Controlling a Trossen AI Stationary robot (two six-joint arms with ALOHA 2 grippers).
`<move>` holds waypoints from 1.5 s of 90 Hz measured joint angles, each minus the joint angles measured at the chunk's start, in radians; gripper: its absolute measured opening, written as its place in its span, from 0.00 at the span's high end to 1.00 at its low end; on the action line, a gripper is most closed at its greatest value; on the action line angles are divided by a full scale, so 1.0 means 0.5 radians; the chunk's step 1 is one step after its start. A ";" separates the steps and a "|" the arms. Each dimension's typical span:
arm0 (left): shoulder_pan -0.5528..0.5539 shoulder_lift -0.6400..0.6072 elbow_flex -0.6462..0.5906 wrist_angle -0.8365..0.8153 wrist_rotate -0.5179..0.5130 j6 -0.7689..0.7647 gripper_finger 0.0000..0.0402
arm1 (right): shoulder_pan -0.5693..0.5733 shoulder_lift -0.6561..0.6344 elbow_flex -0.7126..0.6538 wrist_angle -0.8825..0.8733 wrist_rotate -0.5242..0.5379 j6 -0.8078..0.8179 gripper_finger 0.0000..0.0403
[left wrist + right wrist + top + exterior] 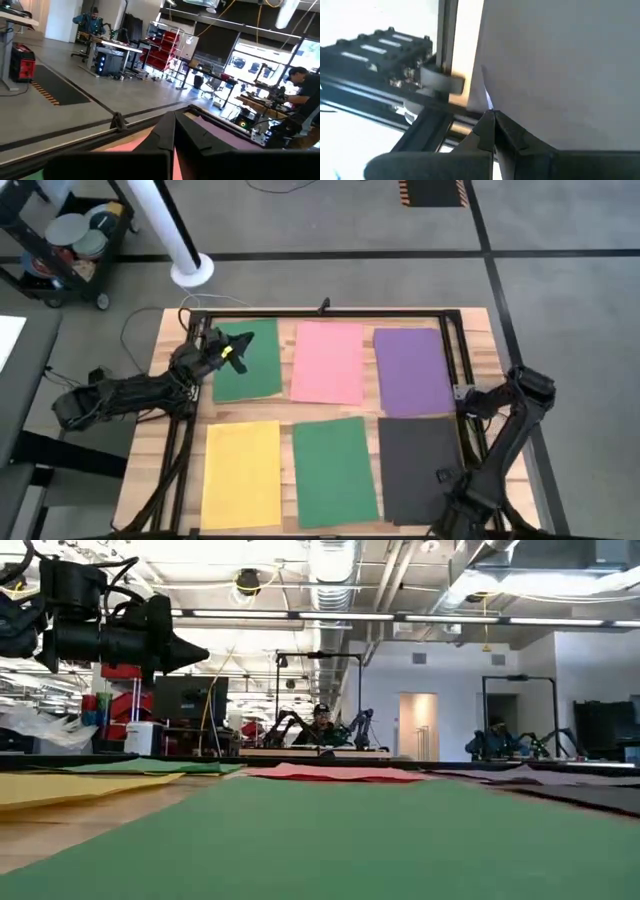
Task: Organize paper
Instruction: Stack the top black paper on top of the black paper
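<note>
1. Where the left arm reaches in from the table's left side, the left gripper (236,352) hangs above the far-left green sheet (250,370), lifted clear of the wood; the level camera shows it up in the air (170,640).
2. Its fingers meet at the tips with no gap showing, and nothing is pinched between them.
3. Six sheets lie flat in two rows on the wooden table (480,320). The far row runs green, pink sheet (328,362), purple sheet (413,370).
4. The near row runs yellow sheet (241,473), second green sheet (335,470), black sheet (418,470). Neighbouring sheets sit close together, edges roughly parallel.
5. The right arm stands at the table's right edge, its right gripper (468,402) low by the black frame rail (452,350), near the black sheet's near right corner.
6. Its own camera shows the two dark fingers pressed together at the tip, over the black sheet and the rail; they grip nothing I can make out.
</note>
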 joint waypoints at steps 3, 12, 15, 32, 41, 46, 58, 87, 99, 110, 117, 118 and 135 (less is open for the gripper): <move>0.009 0.000 0.000 0.001 0.020 0.000 1.00 | 0.022 0.000 0.000 -0.021 -0.006 0.023 1.00; 0.025 0.000 0.000 0.000 0.043 -0.011 1.00 | 0.081 0.000 0.000 -0.022 -0.038 0.081 1.00; 0.026 0.000 0.000 0.000 0.049 -0.013 1.00 | 0.093 0.000 0.000 -0.021 -0.038 0.108 1.00; 0.027 0.000 0.000 -0.014 0.071 -0.015 1.00 | 0.109 0.001 0.000 0.013 -0.042 0.177 1.00; 0.027 0.000 0.000 -0.014 0.071 -0.015 1.00 | 0.121 0.001 0.000 -0.004 -0.040 0.177 1.00; 0.027 0.000 0.000 -0.014 0.071 -0.015 1.00 | 0.136 0.002 0.000 -0.010 -0.040 0.171 1.00; 0.027 0.000 0.000 -0.014 0.071 -0.015 1.00 | 0.176 0.003 0.000 -0.035 -0.041 0.131 1.00; 0.027 0.000 0.000 -0.017 0.071 -0.015 1.00 | 0.150 0.004 0.001 -0.119 -0.046 0.399 0.78; 0.027 0.000 0.000 -0.023 0.070 -0.015 1.00 | 0.108 0.004 0.001 -0.121 -0.045 0.494 0.64; 0.027 0.000 0.000 -0.027 0.070 -0.018 1.00 | 0.062 0.004 0.001 -0.110 -0.045 0.504 0.55; 0.027 0.000 0.000 -0.027 0.071 -0.021 1.00 | 0.019 0.004 0.001 -0.095 -0.036 0.500 0.52; 0.027 0.000 0.000 -0.027 0.071 -0.021 1.00 | 0.011 0.004 0.001 -0.090 -0.031 0.501 0.52; 0.027 0.000 0.000 -0.027 0.102 -0.041 1.00 | -0.215 0.004 0.002 0.093 0.384 0.501 0.63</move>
